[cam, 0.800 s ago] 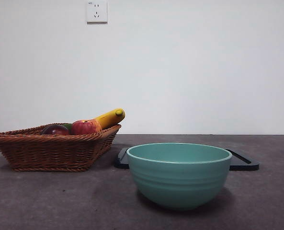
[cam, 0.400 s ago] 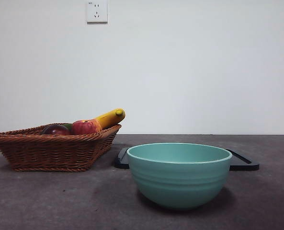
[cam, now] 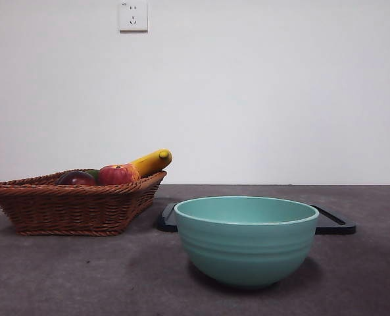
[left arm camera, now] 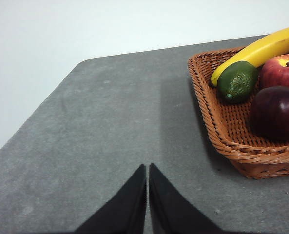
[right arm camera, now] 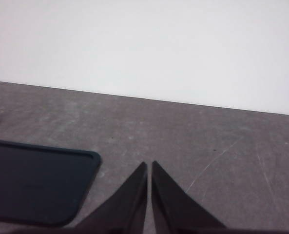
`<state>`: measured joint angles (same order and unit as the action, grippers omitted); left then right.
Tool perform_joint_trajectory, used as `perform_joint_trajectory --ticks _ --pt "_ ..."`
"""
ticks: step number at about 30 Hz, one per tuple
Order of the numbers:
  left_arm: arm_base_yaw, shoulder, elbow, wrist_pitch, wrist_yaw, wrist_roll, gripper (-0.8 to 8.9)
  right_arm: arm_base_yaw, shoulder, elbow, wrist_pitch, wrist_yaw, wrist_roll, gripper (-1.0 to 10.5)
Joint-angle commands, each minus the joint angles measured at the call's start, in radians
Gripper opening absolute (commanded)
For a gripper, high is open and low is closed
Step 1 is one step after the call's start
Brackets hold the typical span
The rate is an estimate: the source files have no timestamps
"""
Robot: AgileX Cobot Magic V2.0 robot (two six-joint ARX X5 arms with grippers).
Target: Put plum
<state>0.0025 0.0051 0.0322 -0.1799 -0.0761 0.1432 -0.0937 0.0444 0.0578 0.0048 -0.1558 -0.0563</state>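
The left end effector [left arm camera: 147, 168], jaws pressed together and empty, hangs above bare desk [left arm camera: 110, 126] just beside the wicker basket [left arm camera: 222, 136], in which the plum [left arm camera: 277, 113] lies at the near wall, beside the red apple [left arm camera: 280, 70], the green fruit [left arm camera: 237, 81] and the banana [left arm camera: 261, 48]. The right end effector [right arm camera: 149, 165], likewise closed on nothing, sees only a black tray [right arm camera: 32, 180] and no fruit. The left arm is judged much the nearer; being round, the plum offers no long axis to align with.
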Motion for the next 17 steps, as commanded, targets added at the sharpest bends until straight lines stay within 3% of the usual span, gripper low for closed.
perform_joint_trajectory --ticks 1,17 --pt "0.002 -0.002 -0.021 -0.007 -0.003 -0.005 0.08 -0.003 -0.023 -0.019 0.013 0.003 -0.002 0.0" --pt "0.002 -0.002 -0.021 -0.007 -0.003 -0.005 0.08 -0.003 -0.041 -0.047 -0.150 0.003 0.019 0.0"
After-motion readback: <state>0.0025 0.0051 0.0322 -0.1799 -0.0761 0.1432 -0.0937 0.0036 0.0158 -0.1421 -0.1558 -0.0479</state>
